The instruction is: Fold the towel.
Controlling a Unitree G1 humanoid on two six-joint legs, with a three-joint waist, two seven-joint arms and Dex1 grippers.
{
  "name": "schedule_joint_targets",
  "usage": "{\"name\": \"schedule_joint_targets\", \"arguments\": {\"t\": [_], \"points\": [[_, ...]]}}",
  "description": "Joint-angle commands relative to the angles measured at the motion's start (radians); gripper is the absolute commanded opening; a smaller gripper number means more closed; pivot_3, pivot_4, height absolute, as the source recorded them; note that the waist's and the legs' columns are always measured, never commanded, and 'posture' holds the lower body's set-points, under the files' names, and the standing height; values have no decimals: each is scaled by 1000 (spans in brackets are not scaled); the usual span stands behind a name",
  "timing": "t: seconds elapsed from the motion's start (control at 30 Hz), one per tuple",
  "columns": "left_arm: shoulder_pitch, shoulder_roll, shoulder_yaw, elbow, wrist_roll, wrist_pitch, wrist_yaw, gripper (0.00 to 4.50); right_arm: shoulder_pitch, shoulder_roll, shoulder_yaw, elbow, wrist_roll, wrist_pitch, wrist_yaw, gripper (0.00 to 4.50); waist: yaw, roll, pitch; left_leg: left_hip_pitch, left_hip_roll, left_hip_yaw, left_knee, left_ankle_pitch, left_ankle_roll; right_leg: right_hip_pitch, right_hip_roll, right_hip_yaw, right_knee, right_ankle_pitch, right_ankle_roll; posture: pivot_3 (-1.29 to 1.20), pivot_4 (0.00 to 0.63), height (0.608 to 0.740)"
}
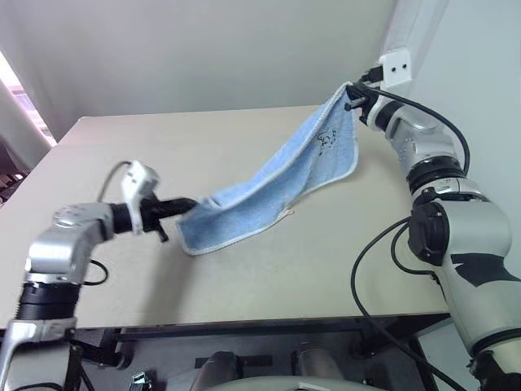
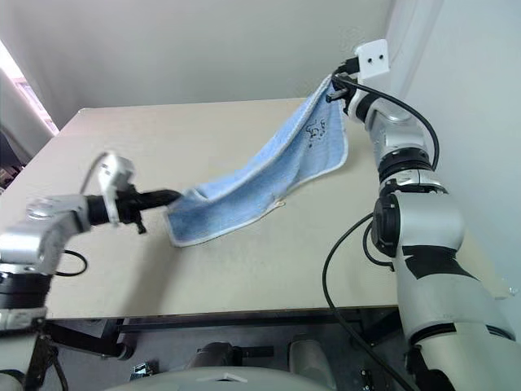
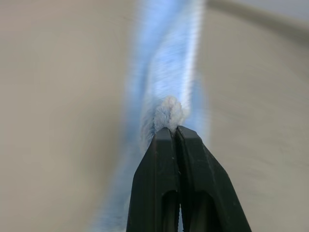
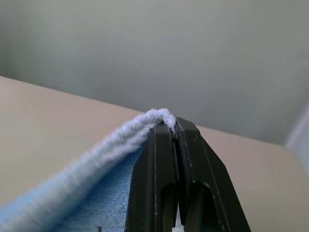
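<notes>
The soft, light blue terry towel (image 1: 277, 183) is being held stretched above the beige surface (image 1: 244, 277), pinched between the closed left fingers (image 1: 186, 206) and right fingers (image 1: 352, 91), sagging between.

Left arm: reaches out low from the robot's left side, forearm pointing inward toward the middle.
Left gripper (image 1: 192, 205): black fingers pressed together, pinching a corner of the towel (image 1: 269, 189); it points slightly downward.
Right arm: stretched forward and raised, elbow bent, wrist high at the far right.
Right gripper (image 1: 352, 96): held about level, fingers clamped together on the towel's upper corner.
Hands: well apart, right higher and farther than left.
</notes>
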Motion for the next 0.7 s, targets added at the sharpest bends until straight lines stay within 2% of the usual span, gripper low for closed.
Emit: {"name": "schedule_joint_targets", "arguments": {"t": [0.03, 0.27, 0.33, 0.4, 0.53, 0.7], "points": [[-111, 40, 86, 202, 34, -118, 49, 20, -6, -46, -21, -43, 9, -13, -15, 0, 1, 0, 0, 0, 0, 0, 0, 0, 0, 0, 0, 0, 0, 0, 1, 0, 0, 731], [-456, -11, 75, 780, 198, -545, 339, 20, 51, -74, -22, -43, 9, -19, -22, 0, 3, -1, 0, 0, -1, -1, 1, 1, -1, 1, 0, 0, 0, 2, 4, 0, 0, 731], [-523, -29, 61, 879, 225, -616, 366, 20, 60, -72, -24, -44, 10, -17, -26, 0, 3, -1, -1, 0, -1, 0, 1, 1, -1, 1, -1, 0, 0, 2, 4, 0, 0, 731], [-612, -58, 33, 984, 281, -691, 463, 20, 65, -64, -20, -37, 3, -24, -47, 0, 2, -2, -1, 0, -1, 0, 0, 1, -1, 0, -1, 0, 0, 2, 5, 0, 0, 731], [-732, -94, -3, 1115, 367, -779, 635, 20, 55, -44, -13, -19, -12, -46, -116, 0, 0, -4, 1, -2, -1, 0, -1, 1, -1, -2, -1, 0, 0, 2, 5, 0, 0, 731], [-848, -123, -11, 1179, 429, -772, 788, 20, 4, -8, -28, 5, -18, -99, -252, 0, -2, -4, 1, -2, -1, 0, -1, 1, -1, -3, -1, 0, 1, 2, 5, 0, 0, 731]]}}
